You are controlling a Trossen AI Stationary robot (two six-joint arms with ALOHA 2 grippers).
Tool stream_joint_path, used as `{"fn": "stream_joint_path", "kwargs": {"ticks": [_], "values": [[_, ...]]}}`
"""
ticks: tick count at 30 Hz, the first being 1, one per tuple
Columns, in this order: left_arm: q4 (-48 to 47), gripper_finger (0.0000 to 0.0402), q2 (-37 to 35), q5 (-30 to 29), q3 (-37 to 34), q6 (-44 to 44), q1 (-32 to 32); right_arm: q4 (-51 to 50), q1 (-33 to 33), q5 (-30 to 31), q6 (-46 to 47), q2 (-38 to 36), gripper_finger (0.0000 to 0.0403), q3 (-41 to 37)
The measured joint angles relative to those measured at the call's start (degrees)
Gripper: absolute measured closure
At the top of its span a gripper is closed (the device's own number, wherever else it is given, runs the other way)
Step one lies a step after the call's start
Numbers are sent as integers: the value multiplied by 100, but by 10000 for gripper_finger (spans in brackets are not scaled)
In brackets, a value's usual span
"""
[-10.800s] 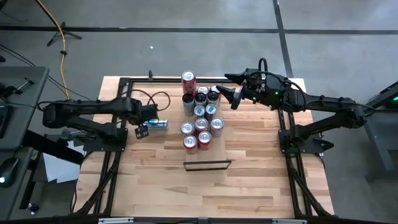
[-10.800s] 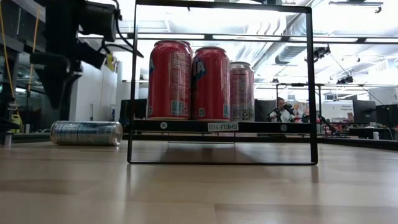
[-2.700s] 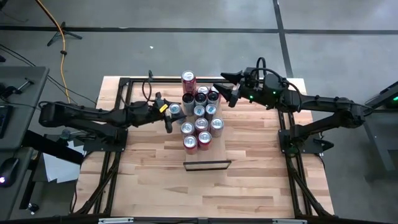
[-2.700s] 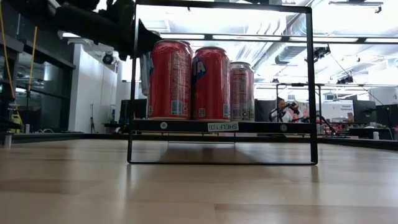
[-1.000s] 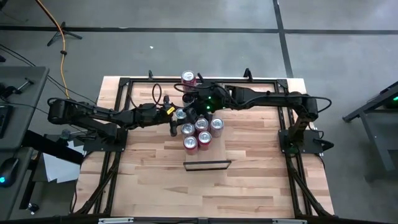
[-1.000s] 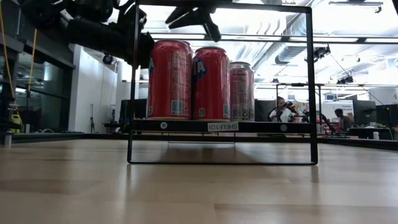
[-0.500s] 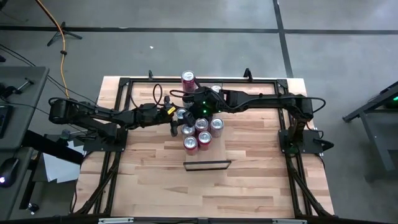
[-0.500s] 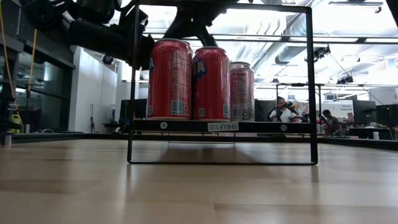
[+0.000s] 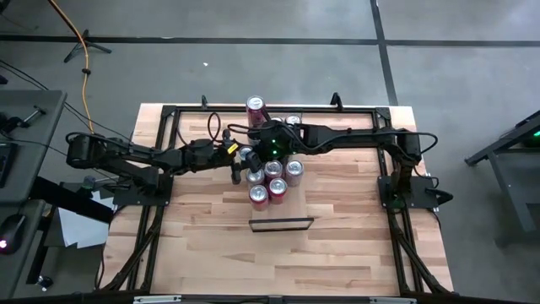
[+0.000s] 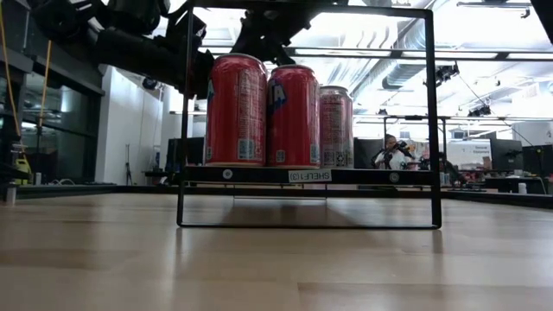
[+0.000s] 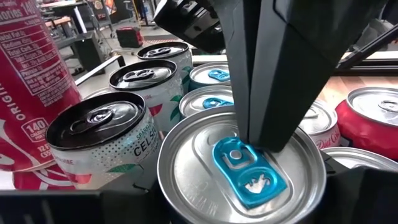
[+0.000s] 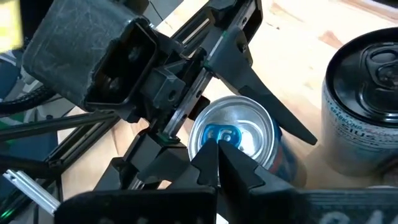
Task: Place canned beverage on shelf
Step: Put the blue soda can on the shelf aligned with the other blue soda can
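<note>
The canned beverage, silver with a blue pull tab, stands upright at the left edge of a cluster of cans. My left gripper reaches in from the table's left and is shut on it. My right gripper is shut and comes down onto the can's lid from the right arm stretched across the cluster. The shelf, a small black-railed frame, stands nearer the front edge; in the low view the red cans hide the held can. My left gripper pinches the can's side wall between its two fingers, coming level from the table's left. The can stays upright; its bottom is hidden. My right gripper sets its shut fingertips on the lid beside the blue tab. It slants down from the table's right and far side.
Several upright cans crowd the held one: white patterned cans, a red can and red-rimmed cans. One red can stands apart toward the far edge. Black frame rails border the wooden tabletop.
My right gripper has sunk toward the held can and gone a little toward the table's left edge, ending with its shut tips on the lid. The can has gone from lying on its side left of the cluster to standing upright at the cluster's left edge.
</note>
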Motion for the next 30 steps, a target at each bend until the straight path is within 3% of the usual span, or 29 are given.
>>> {"fn": "stream_joint_path", "kwargs": {"ticks": [22, 30], "values": [[82, 217, -7, -60, -12, 38, 118, -27, -2, 254, -143, 57, 403, 33], [-517, 217, -578, -170, -11, 106, 116, -195, -47, 347, -730, 101, 403, 655]]}}
